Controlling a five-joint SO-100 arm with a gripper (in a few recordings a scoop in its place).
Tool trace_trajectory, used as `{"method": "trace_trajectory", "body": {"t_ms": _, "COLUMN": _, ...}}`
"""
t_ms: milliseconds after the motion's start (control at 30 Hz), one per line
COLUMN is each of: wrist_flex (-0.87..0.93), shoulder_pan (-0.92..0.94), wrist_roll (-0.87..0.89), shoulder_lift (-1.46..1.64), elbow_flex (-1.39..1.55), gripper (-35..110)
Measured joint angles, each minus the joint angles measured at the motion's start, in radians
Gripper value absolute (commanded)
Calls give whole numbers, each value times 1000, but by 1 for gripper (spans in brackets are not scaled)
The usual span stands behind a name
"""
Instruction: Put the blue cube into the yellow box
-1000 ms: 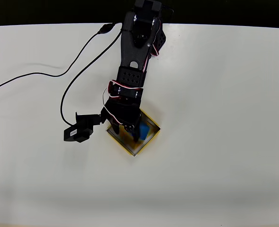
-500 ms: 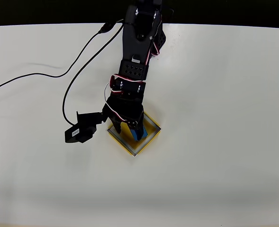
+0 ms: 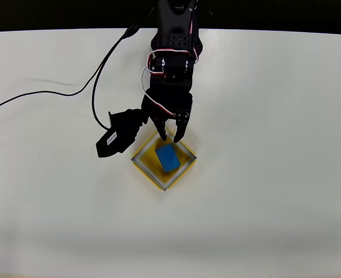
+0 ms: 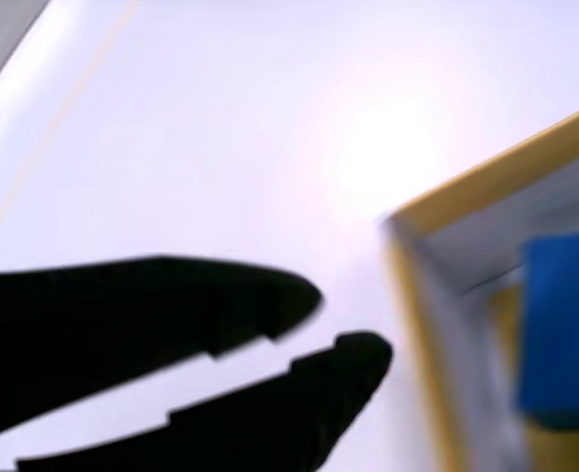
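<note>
The blue cube (image 3: 167,157) lies flat on the floor of the yellow box (image 3: 164,187), near its middle. My black gripper (image 3: 170,138) hovers over the box's upper corner, just above the cube in the overhead view, fingers nearly closed and holding nothing. In the wrist view the two dark fingers of the gripper (image 4: 343,324) stand slightly apart over white table, with the box's rim (image 4: 486,177) and the cube (image 4: 564,329) off to the right, blurred.
A black cable (image 3: 43,91) curls across the white table at the left. The arm's camera module (image 3: 115,136) juts out left of the box. The table's far edge meets a dark strip (image 3: 274,14) at the top.
The gripper has let go of the cube and drawn back up the picture, to the box's upper corner. The cube now lies uncovered inside the box.
</note>
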Motion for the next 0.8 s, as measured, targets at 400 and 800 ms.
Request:
{"method": "trace_trajectory", "body": {"t_ms": 400, "wrist_flex": 252, "shoulder_pan": 12, "wrist_roll": -44, "shoulder_lift": 439, "elbow_flex": 268, "gripper": 0}}
{"method": "trace_trajectory", "body": {"t_ms": 800, "wrist_flex": 284, "shoulder_pan": 44, "wrist_roll": -40, "shoulder_lift": 597, "elbow_flex": 500, "gripper": 0}}
